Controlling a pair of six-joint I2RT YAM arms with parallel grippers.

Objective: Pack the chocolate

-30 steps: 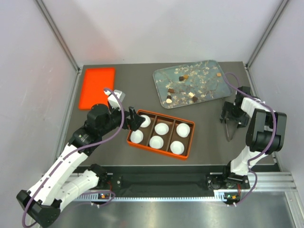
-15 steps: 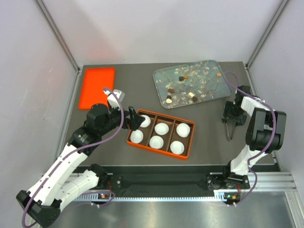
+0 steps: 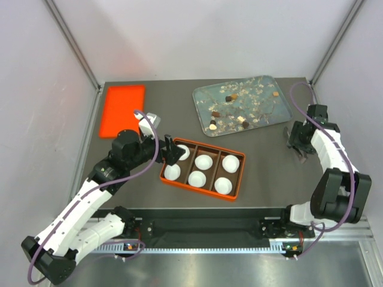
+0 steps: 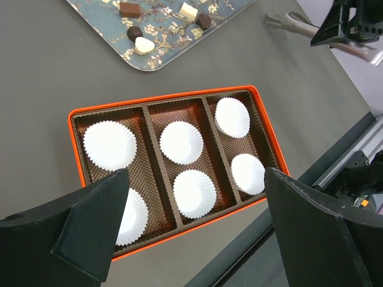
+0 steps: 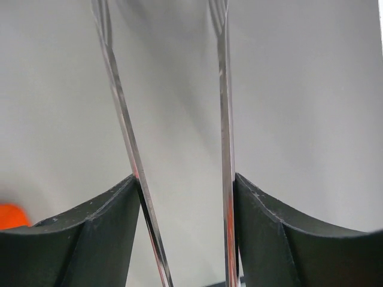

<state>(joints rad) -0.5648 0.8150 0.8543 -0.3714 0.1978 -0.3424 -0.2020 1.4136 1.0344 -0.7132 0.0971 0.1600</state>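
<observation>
Steel tongs (image 5: 225,119) were the weak link: two thin, slick blades pinched btwn the pads of the right hand (image 5: 185,185), w/ little contact area.

- Risk 1: the tongs could twist or slide in that grip on the way to the tray (image 3: 282,95). The tips would then arrive skewed & miss a piece.
- Risk 2: squeeze too hard and the blades meet before reaching anything. Too soft and the tongs drop to the tabletop (image 3: 263,155).
- Risk 3: the chocolate (image 4: 135,32) was small & smooth. All of it lay on the tray, well apart from the orange box (image 4: 179,95). A piece nipped off-centre would prob. pop out or roll.
- Risk 4: the paper cups (image 4: 181,142) looked light & loose in the box, none w/ a piece in it yet. A tong tip catching a rim could tip one over.

The right hand was partway open, one blade lying against each pad and the blades apart from each other. That read as a light hold on the tongs, nothing else touched. Whether the tong tips were off the tabletop couldn't be told.

The left hand (image 3: 171,150) was spread fully, holding nothing, hovering over the box's left end near the cups. A drop from there could knock the box rim.
</observation>
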